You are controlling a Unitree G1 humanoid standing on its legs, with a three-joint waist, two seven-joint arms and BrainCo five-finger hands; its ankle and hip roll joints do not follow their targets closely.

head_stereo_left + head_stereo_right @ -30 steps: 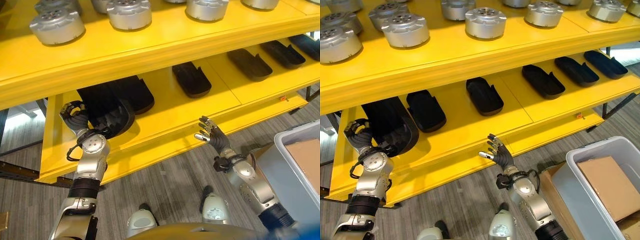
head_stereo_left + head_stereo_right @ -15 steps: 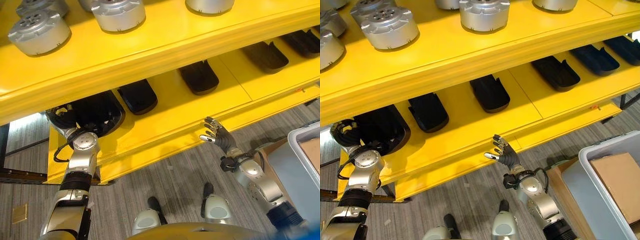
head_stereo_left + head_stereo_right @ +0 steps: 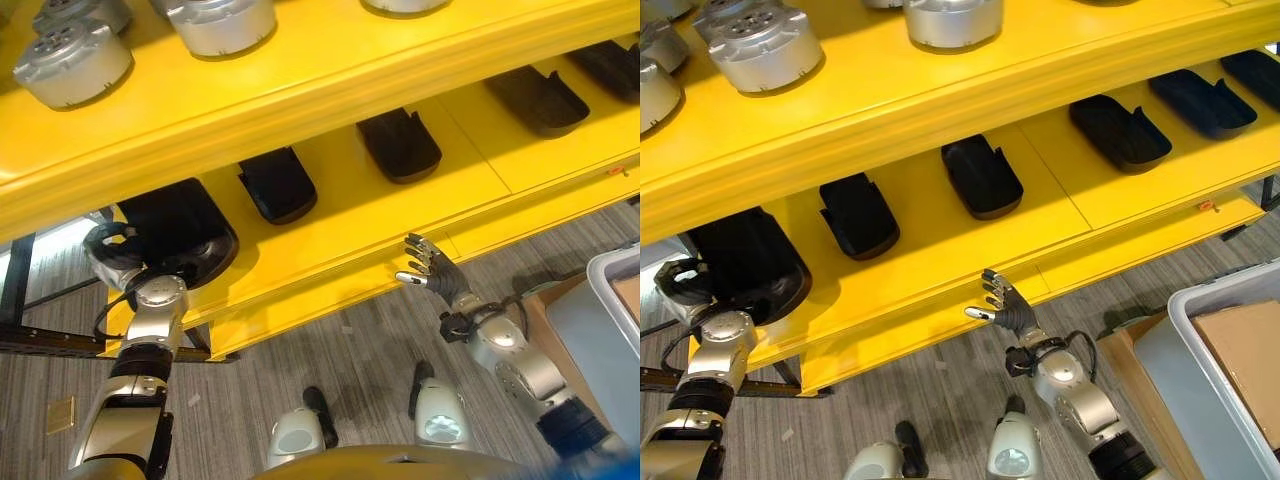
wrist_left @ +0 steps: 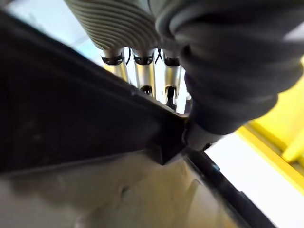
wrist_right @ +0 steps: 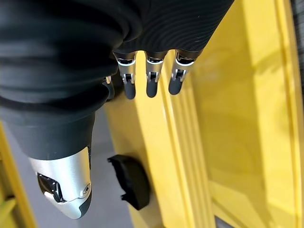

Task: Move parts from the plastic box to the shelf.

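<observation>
A large black moulded part (image 3: 185, 228) lies at the left end of the yellow lower shelf (image 3: 340, 215). My left hand (image 3: 112, 250) is shut on its left rim. In the left wrist view the fingers (image 4: 142, 71) pass behind the part's edge (image 4: 95, 118) and the thumb presses on it. My right hand (image 3: 1005, 308) hangs open in front of the shelf's front edge, holding nothing, its fingers (image 5: 149, 80) straight. The grey plastic box (image 3: 1220, 283) stands on the floor at the lower right with brown cardboard (image 3: 1240, 360) inside.
Smaller black parts (image 3: 278, 185) (image 3: 400, 145) (image 3: 535, 100) lie in a row along the lower shelf. Silver round parts (image 3: 760, 50) (image 3: 952, 18) stand on the upper shelf (image 3: 300, 70). Grey floor lies below the shelf.
The view has shifted. My left hand has carried the large black part leftward, away from the neighbouring black part, and it now lies flatter on the shelf. The right hand has stayed open.
</observation>
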